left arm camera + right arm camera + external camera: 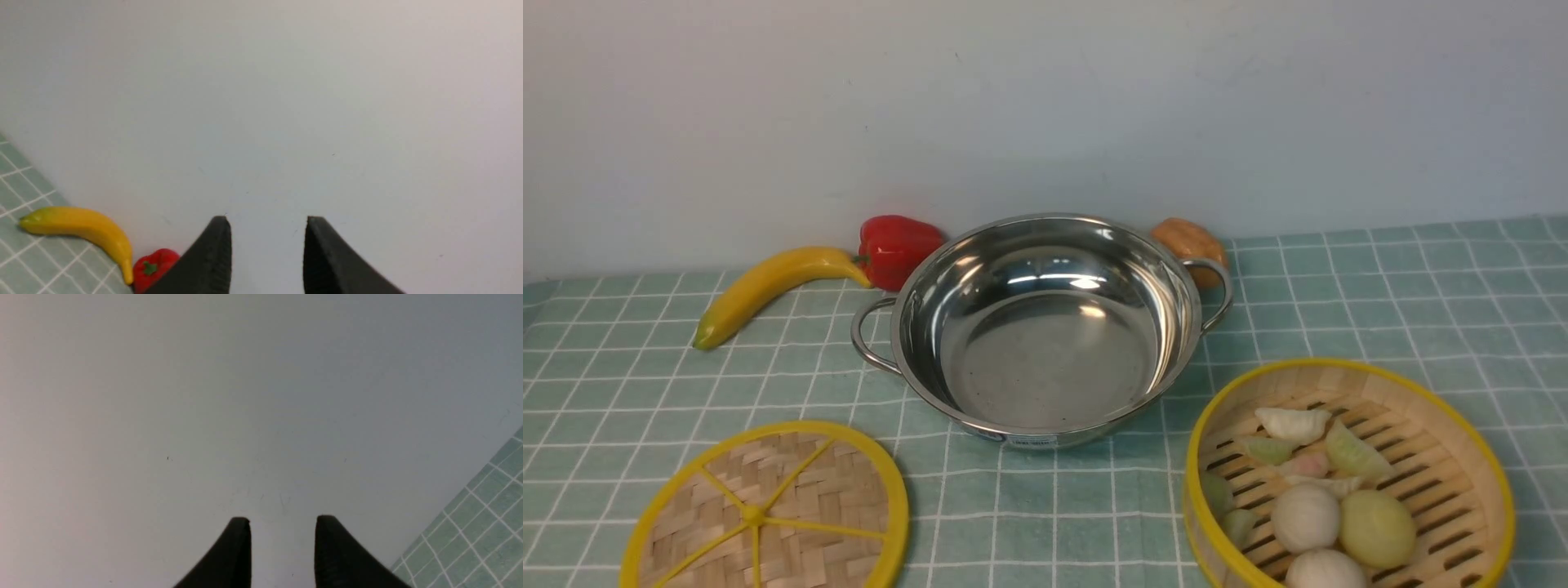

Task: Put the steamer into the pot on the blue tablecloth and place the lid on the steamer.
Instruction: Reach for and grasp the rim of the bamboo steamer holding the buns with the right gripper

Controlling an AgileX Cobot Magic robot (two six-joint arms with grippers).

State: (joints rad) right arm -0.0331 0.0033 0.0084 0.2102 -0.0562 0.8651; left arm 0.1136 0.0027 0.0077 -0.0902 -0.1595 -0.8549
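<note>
Blue tablecloth [1380, 294] spread beneath everything. At its middle, toward the wall, the empty pot [1045, 367], label facing front. Right of the pot and nearer the camera, apart from it, the steamer [1437, 457] with buns and dumplings. Left front, the lid [768, 510], flat on the cloth. Left gripper [267, 220] and right gripper [282, 518] aimed at the wall, jaws parted, holding nothing, well apart from steamer, pot and lid. Banana [768, 286] and red pepper [894, 245] left of the pot, by the wall
</note>
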